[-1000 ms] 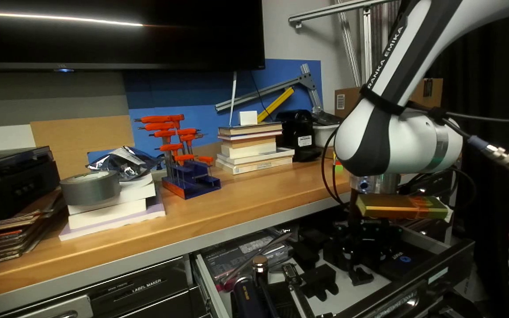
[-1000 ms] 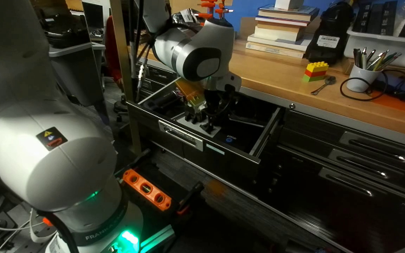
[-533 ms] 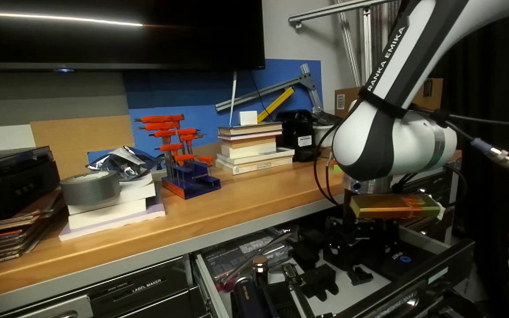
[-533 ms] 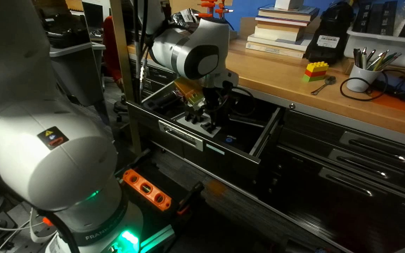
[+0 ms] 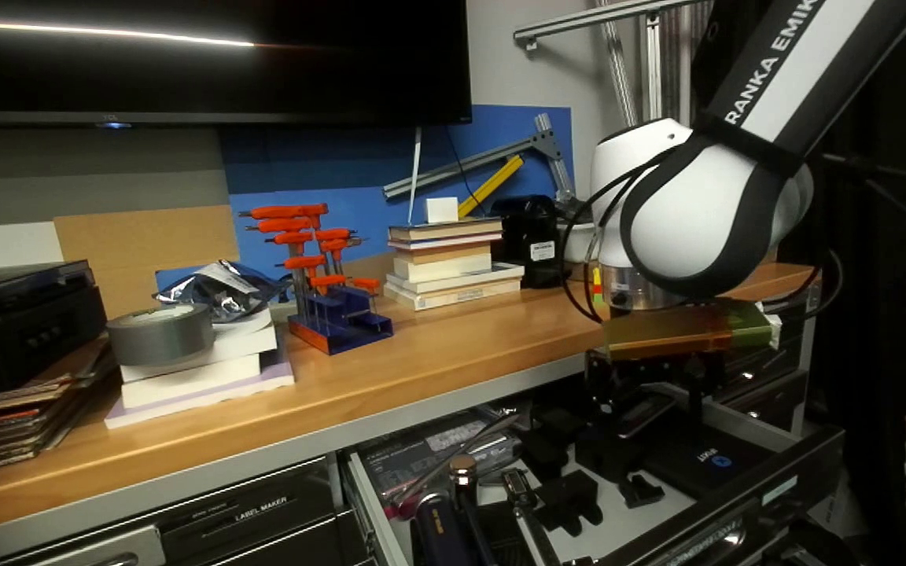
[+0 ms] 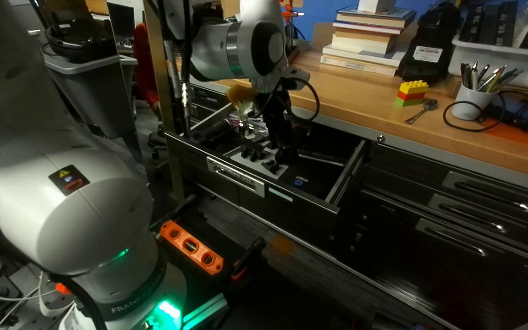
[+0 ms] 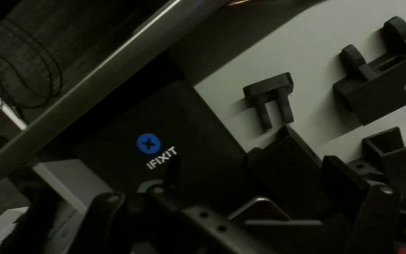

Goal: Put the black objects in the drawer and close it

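Note:
The wide drawer [image 6: 305, 208] stands pulled out from the dark cabinet in both exterior views. Inside, on its pale floor, lie several black objects: a small two-pronged piece [image 7: 268, 86], a larger notched block [image 7: 386, 79], a hollow piece [image 7: 393, 151] and a dark block [image 7: 284, 165]. My gripper [image 5: 648, 393] hangs over the drawer's contents, pointing down. In the wrist view the gripper [image 7: 258, 173] has its fingers wide apart, the right one [image 7: 344, 176] beside the dark block. No held thing shows between them; their lower parts are very dark.
Sharing the drawer are a black IFIXIT box [image 7: 160, 151], a silver-edged item [image 5: 646, 414] and tools [image 5: 445, 527]. The worktop [image 5: 461, 346] overhangs behind, carrying books [image 5: 453, 267] and an orange-handled tool rack [image 5: 335, 306]. An amber piece [image 5: 681, 330] juts from my wrist.
My gripper has risen a little and opened wide, uncovering the silver-edged item beneath. The drawer and the other black pieces stay where they were.

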`<state>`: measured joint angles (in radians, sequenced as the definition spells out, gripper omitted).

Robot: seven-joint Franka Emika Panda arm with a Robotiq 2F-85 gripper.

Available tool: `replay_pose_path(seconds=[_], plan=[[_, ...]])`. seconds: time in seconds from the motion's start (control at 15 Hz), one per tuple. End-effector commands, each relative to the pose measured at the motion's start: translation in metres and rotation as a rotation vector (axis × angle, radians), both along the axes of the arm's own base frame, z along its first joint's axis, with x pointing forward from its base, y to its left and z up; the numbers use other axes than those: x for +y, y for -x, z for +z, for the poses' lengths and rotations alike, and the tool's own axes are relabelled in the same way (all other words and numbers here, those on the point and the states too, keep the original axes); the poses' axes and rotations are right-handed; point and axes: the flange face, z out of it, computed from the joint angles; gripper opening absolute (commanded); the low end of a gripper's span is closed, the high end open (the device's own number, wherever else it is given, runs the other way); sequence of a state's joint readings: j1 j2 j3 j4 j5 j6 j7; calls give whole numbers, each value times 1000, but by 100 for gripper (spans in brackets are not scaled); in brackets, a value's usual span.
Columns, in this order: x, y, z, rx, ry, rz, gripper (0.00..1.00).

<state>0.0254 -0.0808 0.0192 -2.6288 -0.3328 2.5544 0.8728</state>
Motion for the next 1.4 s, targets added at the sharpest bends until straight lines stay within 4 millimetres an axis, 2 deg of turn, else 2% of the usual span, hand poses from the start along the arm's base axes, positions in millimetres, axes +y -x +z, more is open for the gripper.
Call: replay_pose_path(seconds=[0.0,0.27,0.6,0.67,0.87,1.07,1.33], plan=[[4,24,22,-29,76,-188,100],[3,46,11,22,130,-412,100],[-6,69,-25,93,108,-574,100],[-7,62,-28,106,100,-593,100],[-8,65,-40,139,48,-641,100],[-12,59,-52,141,-49,-681,100],[-24,50,-69,107,-172,-743,100]])
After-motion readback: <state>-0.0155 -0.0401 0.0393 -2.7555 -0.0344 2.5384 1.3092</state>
